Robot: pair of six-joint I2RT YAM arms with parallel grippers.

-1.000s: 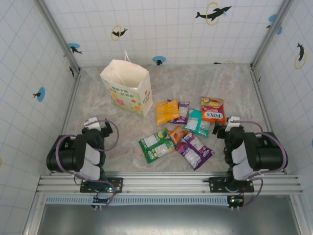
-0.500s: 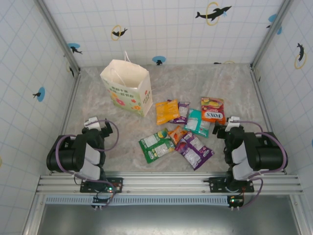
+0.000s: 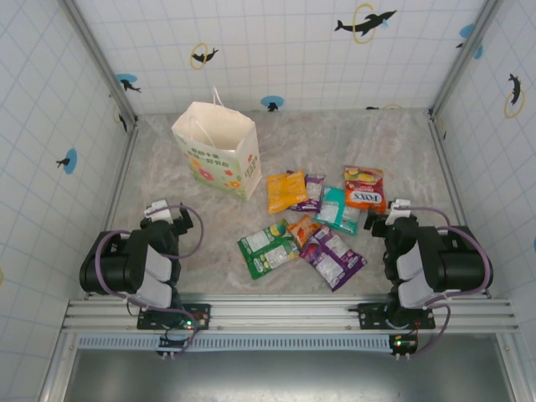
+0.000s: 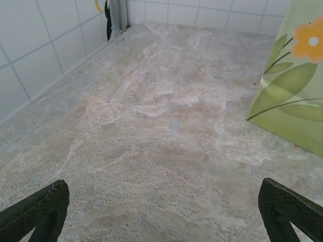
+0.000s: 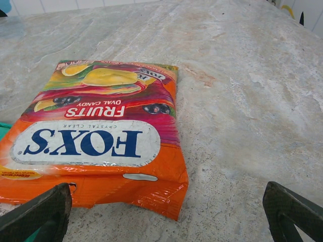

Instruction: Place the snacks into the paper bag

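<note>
Two grippers low by the near rail (image 3: pixel 285 311). Left gripper (image 4: pixel 162 214): jaws wide apart, nothing between. Right gripper (image 5: pixel 166 214): likewise spread, nothing held.

Underneath, a mottled beige-grey, stone-look table (image 3: pixel 377 138), matte and veined. Around it on three sides, white tiled walls (image 3: pixel 276 50) dotted with dolphin stickers (image 3: pixel 366 21).

Bag (image 3: pixel 218 151) ahead of the left gripper and a little to its right, well apart. Upright, mouth up, long axis vertical, flower print turned toward the near left. From the left wrist, a green-leafed corner with an orange flower, beyond the right finger (image 4: pixel 287 212).

Seven snacks (image 3: pixel 303 229) flat on the table, loosely bunched ahead and left of the right gripper, between it and the bag. Nearest: red-orange pack (image 5: pixel 96 131), just ahead toward the left finger, long axis pointing away from the gripper, lettering upside down in the wrist view. Teal pack (image 3: pixel 338 209) against its left edge. Green pack (image 3: pixel 268 249) and big purple pack (image 3: pixel 333 255) closest to the rail, both lying aslant.
</note>
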